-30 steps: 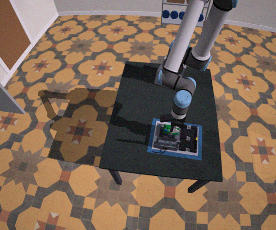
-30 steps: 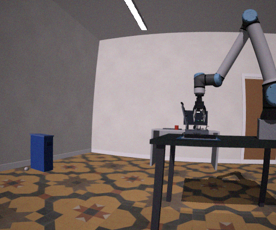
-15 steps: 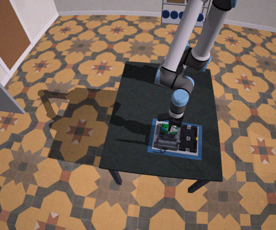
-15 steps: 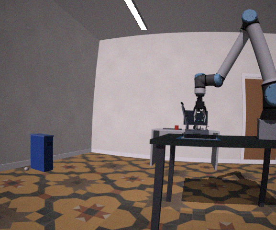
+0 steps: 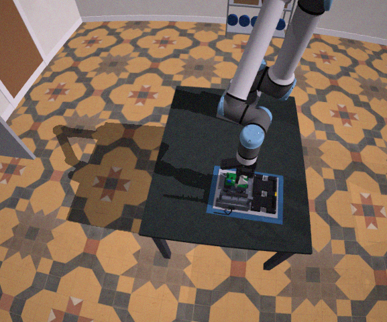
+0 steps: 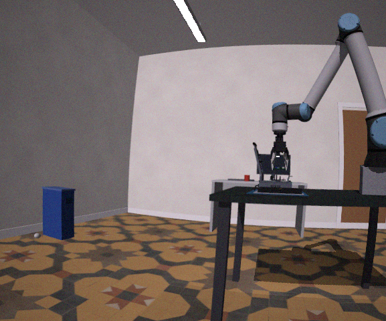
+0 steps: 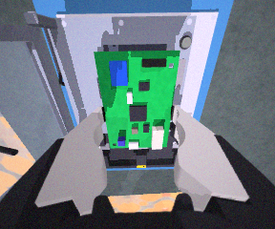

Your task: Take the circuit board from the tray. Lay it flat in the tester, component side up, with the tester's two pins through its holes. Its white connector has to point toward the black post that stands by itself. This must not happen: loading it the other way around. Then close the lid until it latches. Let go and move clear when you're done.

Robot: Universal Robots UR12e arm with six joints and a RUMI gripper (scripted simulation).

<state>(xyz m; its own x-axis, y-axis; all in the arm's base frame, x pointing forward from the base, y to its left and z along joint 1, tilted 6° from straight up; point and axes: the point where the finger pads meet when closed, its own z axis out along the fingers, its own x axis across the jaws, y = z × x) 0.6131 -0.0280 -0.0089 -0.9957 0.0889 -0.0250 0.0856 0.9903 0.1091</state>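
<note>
Circuit board (image 7: 138, 97) clamped between both fingers, above tester (image 7: 195, 72).

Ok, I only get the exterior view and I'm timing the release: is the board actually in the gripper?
Observer: Yes. The wrist view shows the green circuit board clamped by its side edges in the gripper.
Operator: Which face is showing?
Observer: The component side faces the wrist camera, and the white connector is at the gripper end.
Operator: Is it over the tester or the tray?
Observer: In the top view it is over the tester. The black tray lies beside it.
</note>
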